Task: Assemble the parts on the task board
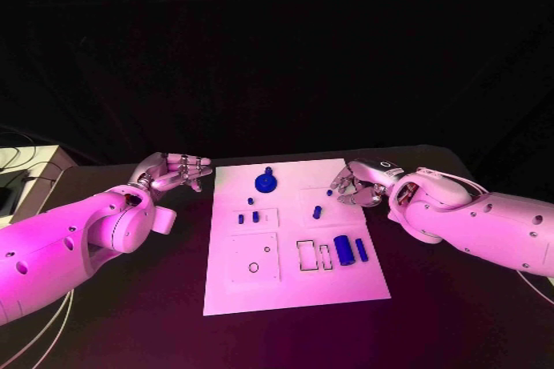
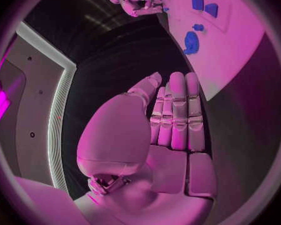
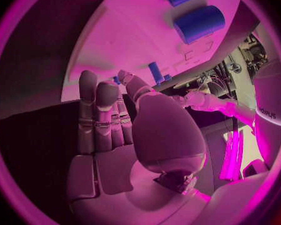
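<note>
The white task board (image 1: 295, 285) lies in the middle of the black table. On it are a round blue part with a knob (image 1: 266, 181), several small blue pegs (image 1: 248, 218), a single peg (image 1: 316, 212), a thick blue cylinder (image 1: 343, 246) and a thin blue bar (image 1: 361, 250). My left hand (image 1: 173, 173) hovers off the board's far left corner, fingers straight and together (image 2: 175, 115), holding nothing. My right hand (image 1: 360, 185) is at the board's far right edge, beside a tiny blue piece (image 1: 329, 193). Its fingers (image 3: 100, 115) are extended and nothing is in its palm.
A pale box (image 1: 29, 173) stands at the table's far left. Cables (image 1: 34, 329) run along the near left. The board has rectangular recesses (image 1: 308, 255) and a square panel with holes (image 1: 254, 258). Bare black table surrounds the board.
</note>
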Robot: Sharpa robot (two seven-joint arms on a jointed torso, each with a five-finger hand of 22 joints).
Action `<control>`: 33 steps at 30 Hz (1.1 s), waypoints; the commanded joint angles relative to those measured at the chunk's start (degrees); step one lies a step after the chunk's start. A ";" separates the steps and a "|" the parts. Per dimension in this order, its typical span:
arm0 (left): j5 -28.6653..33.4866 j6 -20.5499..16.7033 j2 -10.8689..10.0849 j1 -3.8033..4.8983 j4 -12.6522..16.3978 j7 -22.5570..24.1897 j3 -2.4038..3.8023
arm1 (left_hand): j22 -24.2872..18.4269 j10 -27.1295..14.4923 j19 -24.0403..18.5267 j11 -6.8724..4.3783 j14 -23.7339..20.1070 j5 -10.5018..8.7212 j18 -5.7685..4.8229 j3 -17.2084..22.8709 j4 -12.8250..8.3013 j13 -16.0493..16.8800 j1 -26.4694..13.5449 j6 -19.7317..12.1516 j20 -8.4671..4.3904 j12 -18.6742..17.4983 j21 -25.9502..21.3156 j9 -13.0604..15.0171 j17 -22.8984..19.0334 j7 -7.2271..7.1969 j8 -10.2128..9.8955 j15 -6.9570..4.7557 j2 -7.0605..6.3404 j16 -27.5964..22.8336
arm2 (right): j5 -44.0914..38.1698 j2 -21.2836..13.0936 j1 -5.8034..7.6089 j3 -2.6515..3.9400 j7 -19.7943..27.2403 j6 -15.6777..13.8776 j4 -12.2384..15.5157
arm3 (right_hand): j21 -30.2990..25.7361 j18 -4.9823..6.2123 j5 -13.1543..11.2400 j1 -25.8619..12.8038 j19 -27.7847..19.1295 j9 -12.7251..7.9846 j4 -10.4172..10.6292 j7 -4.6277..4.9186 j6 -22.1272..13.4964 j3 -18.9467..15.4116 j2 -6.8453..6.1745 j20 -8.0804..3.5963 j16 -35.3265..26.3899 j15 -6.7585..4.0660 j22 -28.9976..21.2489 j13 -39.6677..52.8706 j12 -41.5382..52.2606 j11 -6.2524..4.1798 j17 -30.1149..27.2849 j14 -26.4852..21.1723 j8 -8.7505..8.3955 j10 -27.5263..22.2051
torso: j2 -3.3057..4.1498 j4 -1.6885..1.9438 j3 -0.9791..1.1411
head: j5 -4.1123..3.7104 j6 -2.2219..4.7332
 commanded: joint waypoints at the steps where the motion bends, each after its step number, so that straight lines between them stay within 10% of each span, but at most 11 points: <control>1: 4.72 0.24 -0.11 -0.19 0.87 3.25 0.08 | -0.07 -0.18 0.31 -0.11 -0.29 0.20 -0.96 -0.41 -0.07 -0.05 0.23 0.19 -0.05 0.26 -0.39 0.01 -0.10 0.32 -0.04 -0.11 0.47 -0.18 | -7.80 0.90 -0.55 -0.02 -5.06 0.31 -0.11 | -0.57 0.71 0.02 0.38 0.32 0.06 0.98 -0.02 -0.39 0.50 -0.97 0.27 1.03 0.03 1.06 -0.01 -0.13 0.09 -0.29 -0.39 -0.18 -0.36 | 0.11 0.14 0.03 | 0.15 -0.15; 33: 5.06 1.12 -0.71 -0.43 1.17 2.08 0.13 | -0.07 -0.24 0.48 -0.12 -0.17 0.19 -1.01 -0.83 -0.21 -0.06 0.44 0.28 -0.13 0.38 -0.62 -0.01 -0.46 0.35 -0.08 -0.12 0.93 -0.25 | -11.66 3.96 -1.20 -0.05 -8.42 -1.47 -1.71 | -5.09 1.03 -0.11 1.27 1.93 0.09 3.15 0.24 0.40 3.70 -1.65 0.31 5.86 0.01 11.33 0.01 -0.13 -0.12 -1.61 -1.53 -0.16 0.87 | 0.11 0.05 0.07 | 0.56 -0.61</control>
